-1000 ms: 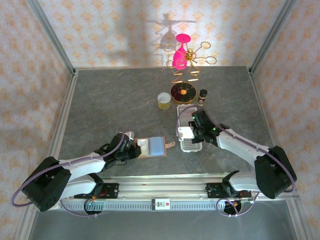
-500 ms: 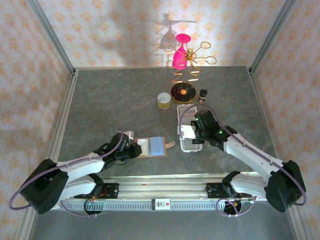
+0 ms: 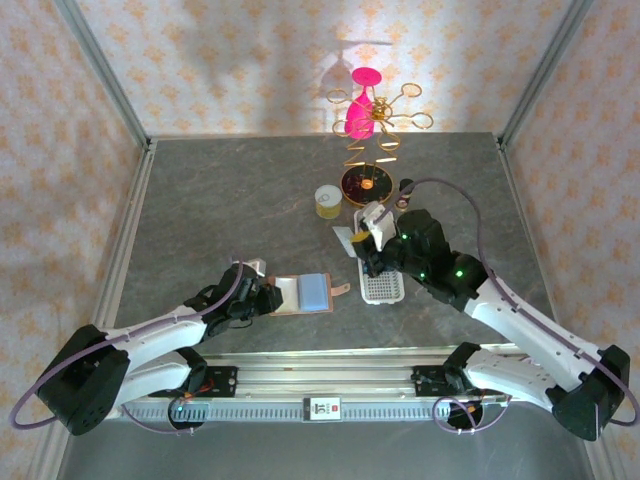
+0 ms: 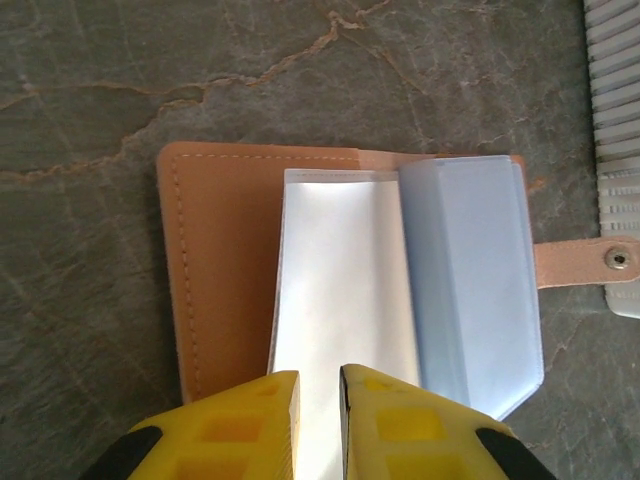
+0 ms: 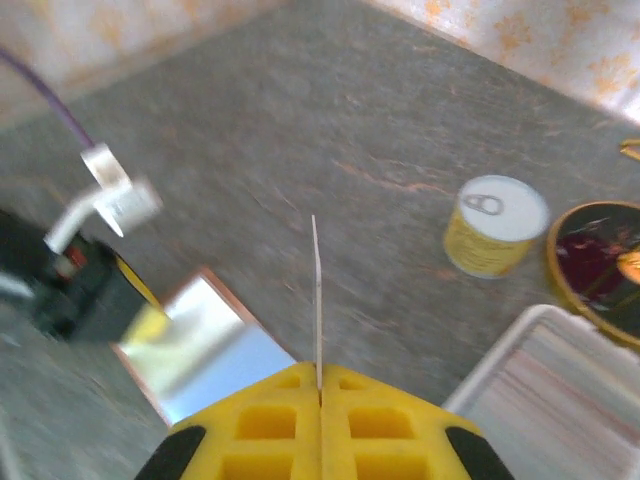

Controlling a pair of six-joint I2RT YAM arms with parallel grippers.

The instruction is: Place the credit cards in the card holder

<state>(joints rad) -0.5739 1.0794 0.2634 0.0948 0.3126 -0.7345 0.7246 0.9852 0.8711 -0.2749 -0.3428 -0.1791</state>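
Note:
The tan card holder [image 3: 288, 296] lies open on the table, showing a pale leaf [image 4: 345, 290] and a light blue leaf [image 4: 472, 280]; its closing tab [image 4: 590, 262] points right. My left gripper [image 4: 318, 385] hovers at the holder's near edge, its fingers a narrow gap apart with nothing clamped between them. It sits at the holder's left end [image 3: 262, 298]. My right gripper [image 5: 320, 385] is shut on a thin pale credit card [image 5: 316, 295], seen edge-on. It hangs in the air [image 3: 362, 250] above the tray's left side, to the right of the holder.
The long white perforated tray [image 3: 385, 288] lies right of the holder [image 5: 560, 390]. Behind it stand a yellow can [image 3: 328, 201], a dark round stand base [image 3: 365, 182], a small dark bottle [image 3: 406, 190] and a gold rack with a pink glass [image 3: 362, 110].
My right arm has risen from the white tray with a card and swung left and back. The left gripper and the card holder have stayed put.

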